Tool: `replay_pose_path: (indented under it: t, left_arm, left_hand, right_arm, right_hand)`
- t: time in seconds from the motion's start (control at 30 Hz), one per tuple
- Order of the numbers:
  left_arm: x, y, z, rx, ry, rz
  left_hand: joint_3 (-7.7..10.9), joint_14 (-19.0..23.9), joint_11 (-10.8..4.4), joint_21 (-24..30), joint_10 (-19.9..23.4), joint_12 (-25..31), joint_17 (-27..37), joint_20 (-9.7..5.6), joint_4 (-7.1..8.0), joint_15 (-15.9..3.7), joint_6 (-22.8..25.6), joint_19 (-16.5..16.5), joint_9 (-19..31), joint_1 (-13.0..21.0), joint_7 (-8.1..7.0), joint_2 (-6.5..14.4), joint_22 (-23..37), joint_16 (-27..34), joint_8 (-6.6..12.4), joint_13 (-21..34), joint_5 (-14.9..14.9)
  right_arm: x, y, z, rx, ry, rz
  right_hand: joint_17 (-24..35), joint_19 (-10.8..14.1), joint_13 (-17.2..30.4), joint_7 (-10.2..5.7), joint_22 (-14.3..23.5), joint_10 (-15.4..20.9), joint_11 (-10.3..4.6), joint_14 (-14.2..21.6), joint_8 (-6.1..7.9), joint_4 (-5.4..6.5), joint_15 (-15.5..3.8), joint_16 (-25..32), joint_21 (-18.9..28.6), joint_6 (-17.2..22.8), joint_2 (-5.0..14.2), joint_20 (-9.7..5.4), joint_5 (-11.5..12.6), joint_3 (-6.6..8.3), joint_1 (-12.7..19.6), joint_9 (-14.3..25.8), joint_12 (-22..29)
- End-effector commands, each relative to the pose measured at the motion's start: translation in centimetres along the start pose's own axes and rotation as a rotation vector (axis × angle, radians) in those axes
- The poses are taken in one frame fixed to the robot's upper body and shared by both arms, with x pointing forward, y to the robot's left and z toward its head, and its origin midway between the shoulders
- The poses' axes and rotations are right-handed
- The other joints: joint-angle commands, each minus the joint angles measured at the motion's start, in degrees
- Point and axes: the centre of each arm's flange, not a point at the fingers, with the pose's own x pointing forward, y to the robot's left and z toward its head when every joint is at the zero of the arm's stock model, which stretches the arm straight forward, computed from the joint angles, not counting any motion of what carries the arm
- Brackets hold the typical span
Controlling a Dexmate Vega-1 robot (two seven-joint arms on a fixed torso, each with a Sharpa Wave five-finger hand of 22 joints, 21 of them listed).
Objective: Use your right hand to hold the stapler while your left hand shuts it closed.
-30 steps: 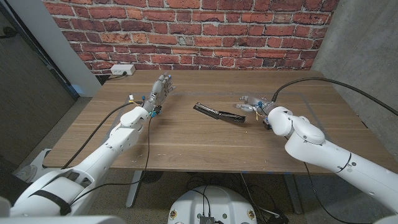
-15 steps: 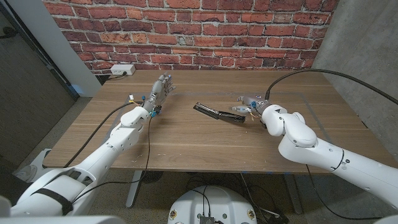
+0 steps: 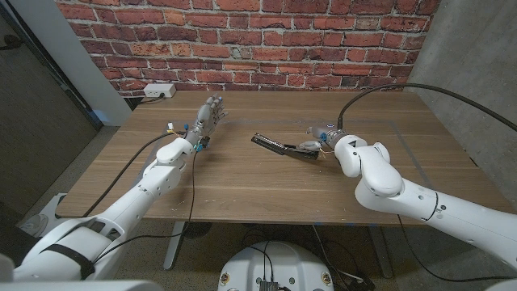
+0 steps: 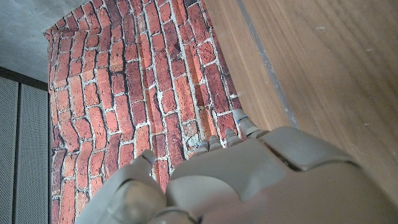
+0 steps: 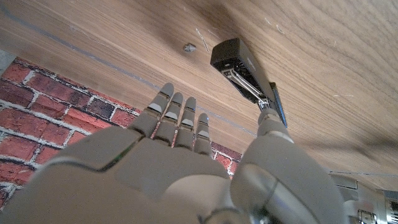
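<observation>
The right hand sits at the near end of the stapler, its fingers straight and held side by side, the thumb reaching to the stapler's end. From the wrist view the thumb tip looks to be touching or just beside that end; the fingers are clear of it, so nothing is gripped. The stapler lies open on the table near the middle, its black arm flat and the metal staple track showing. No writing on it can be read.

Well apart, the left hand is raised above the table, fingers loosely spread and pointing to the far edge, holding nothing.

A white power strip lies by the brick wall.
</observation>
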Motion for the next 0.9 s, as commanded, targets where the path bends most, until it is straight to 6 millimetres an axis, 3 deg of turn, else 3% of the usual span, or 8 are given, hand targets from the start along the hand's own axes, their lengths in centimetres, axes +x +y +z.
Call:
replay_pose_path:
  t: [0.03, 0.6, 0.9]
  left_arm:
    - [0.1, -0.1, 0.2, 0.001, 0.003, -0.001]
    - [0.5, -0.4, 0.2, -0.001, 0.004, -0.012]
    - [0.7, -0.4, 0.3, -0.001, 0.004, -0.017]
  left_hand:
    - [0.5, -11.09, 0.1, 0.16, -12.27, 0.22, 0.11, -0.63, -0.04, -0.95, -16.08, -9.81, 0.15, 0.11, 0.25, 6.74, 0.13, 0.05, -0.13, 0.17, 0.35]
    - [0.58, -11.03, 0.19, 0.18, -12.17, 0.25, 0.12, -0.62, -0.03, -0.96, -15.95, -9.78, 0.15, 0.04, 0.27, 6.64, 0.15, 0.08, -0.09, 0.17, 0.38]
    - [0.55, -11.03, 0.21, 0.21, -12.17, 0.24, 0.13, -0.66, -0.02, -0.99, -15.91, -9.71, 0.15, -0.04, 0.26, 6.54, 0.16, 0.08, -0.09, 0.17, 0.39]
  right_arm:
    - [0.2, 0.3, 0.6, -0.061, 0.011, 0.043]
    - [1.0, 1.2, 0.7, -0.138, 0.051, 0.089]
    - [1.4, 1.7, 1.0, -0.188, 0.068, 0.11]
  right_hand:
    - [0.16, 0.46, -0.05, 0.05, 0.13, 0.43, -0.31, 0.26, -0.01, -0.71, -0.35, -0.11, 0.24, -0.18, -0.43, 0.06, 0.35, 0.09, 1.22, 0.19, 0.23]
    - [0.16, 0.5, -0.06, 0.01, 0.12, 2.44, -1.0, 1.09, 0.38, -2.0, -1.7, -0.34, 0.02, 1.7, -2.32, -1.0, 1.46, -0.37, 4.69, 0.2, 0.63]
    - [0.13, 0.51, -0.08, -1.73, 0.19, 4.11, -2.6, 1.39, 1.05, -2.27, -3.31, -0.43, -0.18, 4.96, -3.21, -2.88, 2.51, -0.57, 8.5, 0.2, 0.89]
